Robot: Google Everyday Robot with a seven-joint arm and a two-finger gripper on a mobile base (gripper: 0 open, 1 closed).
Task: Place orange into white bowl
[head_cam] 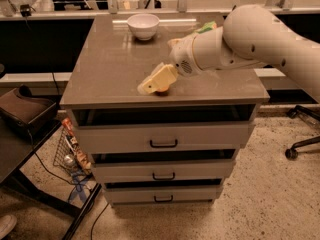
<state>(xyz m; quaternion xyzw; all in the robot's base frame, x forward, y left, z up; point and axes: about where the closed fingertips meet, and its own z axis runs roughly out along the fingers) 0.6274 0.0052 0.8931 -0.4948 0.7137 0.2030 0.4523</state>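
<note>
The orange (163, 89) sits on the grey cabinet top (110, 69) near its front edge. Only a thin strip of it shows under my gripper. My gripper (155, 81), cream-coloured, lies right over the orange and reaches in from the right on the white arm (250, 39). The white bowl (143, 25) stands empty and upright at the back of the cabinet top, well behind the gripper.
A green snack bag (208, 28) peeks out behind the arm at the back right. The cabinet has three shut drawers (163, 137). A dark bench (25, 114) and a wire basket (70, 151) stand to the left, and a chair base (302, 146) to the right.
</note>
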